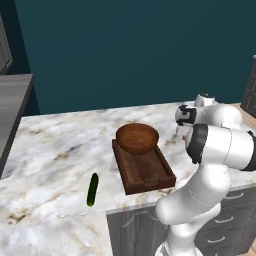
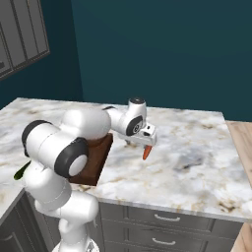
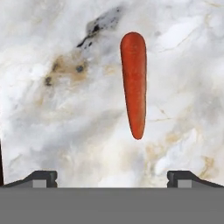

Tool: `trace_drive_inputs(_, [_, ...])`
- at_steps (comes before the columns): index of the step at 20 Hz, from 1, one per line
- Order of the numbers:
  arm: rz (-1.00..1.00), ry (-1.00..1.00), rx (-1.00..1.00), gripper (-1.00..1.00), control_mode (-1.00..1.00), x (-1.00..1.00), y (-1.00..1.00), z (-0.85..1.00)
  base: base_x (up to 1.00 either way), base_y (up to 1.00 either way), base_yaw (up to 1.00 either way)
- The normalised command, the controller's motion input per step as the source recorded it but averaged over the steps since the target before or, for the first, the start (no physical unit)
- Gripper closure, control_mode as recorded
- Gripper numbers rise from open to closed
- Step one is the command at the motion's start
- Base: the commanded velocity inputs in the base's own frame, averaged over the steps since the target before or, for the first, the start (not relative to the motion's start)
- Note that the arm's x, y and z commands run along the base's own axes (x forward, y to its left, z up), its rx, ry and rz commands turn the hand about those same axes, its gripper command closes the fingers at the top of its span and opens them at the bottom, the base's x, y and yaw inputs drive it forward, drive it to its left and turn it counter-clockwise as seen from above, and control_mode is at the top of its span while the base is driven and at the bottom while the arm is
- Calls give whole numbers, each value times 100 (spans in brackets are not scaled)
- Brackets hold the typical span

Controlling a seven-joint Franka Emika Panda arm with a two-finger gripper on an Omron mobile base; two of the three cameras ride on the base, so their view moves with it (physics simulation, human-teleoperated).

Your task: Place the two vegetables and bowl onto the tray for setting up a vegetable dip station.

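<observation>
While your cucumber (image 1: 93,189) lies loose on the marble counter (image 1: 55,150) at left, the bowl (image 1: 137,138) sits on the tray's (image 1: 150,177) far end. Right of the tray, your gripper (image 2: 145,143) hangs fully open, empty, over the carrot (image 3: 134,83). Teal wall (image 1: 130,50) behind.

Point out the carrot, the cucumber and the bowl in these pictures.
carrot (image 3: 134,83): hand view, middle of its body.
cucumber (image 1: 93,189): left base view, middle of its length.
bowl (image 1: 137,137): left base view, inside hollow.
</observation>
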Motion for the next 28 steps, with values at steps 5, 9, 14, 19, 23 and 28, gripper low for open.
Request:
trace_drive_inputs(5, [2,0,-4,-100,-100,21,-5,-29,0,0,0])
trace_drive_inputs(9, [2,0,-2,-100,-100,20,-9,-25,0,0,0])
trace_drive_inputs(14, [3,0,-1,-100,-100,16,-12,-23,0,0,0])
trace_drive_inputs(19, [3,0,-1,-100,-100,15,-10,-21,0,0,0])
trace_drive_inputs(23, [3,0,0,-100,-100,19,-8,-17,0,0,0])
trace_drive_inputs(28, [2,0,-1,-100,-100,21,-8,-11,0,0,0])
